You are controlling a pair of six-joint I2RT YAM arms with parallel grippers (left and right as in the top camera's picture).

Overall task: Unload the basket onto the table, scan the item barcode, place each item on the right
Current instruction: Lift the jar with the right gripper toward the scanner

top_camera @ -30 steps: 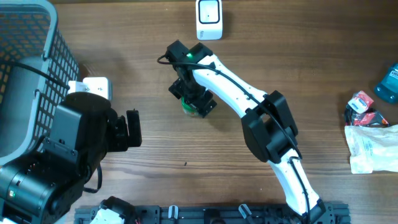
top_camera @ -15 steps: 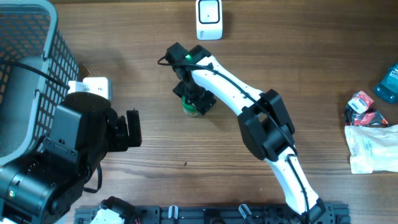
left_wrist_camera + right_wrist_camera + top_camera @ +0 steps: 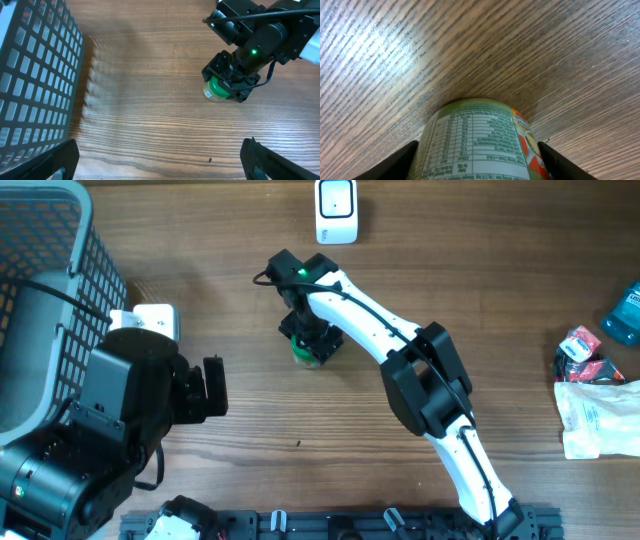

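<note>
Wooden table (image 3: 500, 300), basket (image 3: 95, 270) far left. Can (image 3: 214, 91) sits mid-table between right gripper (image 3: 312, 340) fingers, close on both sides; can't tell if gripped. Left gripper (image 3: 214, 388) wide open, empty, well apart from can.

Overhead: fixed above, faces straight down on tabletop (image 3: 260, 410); farthest, widest view.
Left wrist: raised, looks obliquely down across tabletop; mid range; basket (image 3: 35, 75) at left, container (image 3: 215, 90) upper right.
Right wrist: low, steep downward angle, very near; container label fills lower frame.
Shared: container in all three; basket in overhead and left wrist.
</note>
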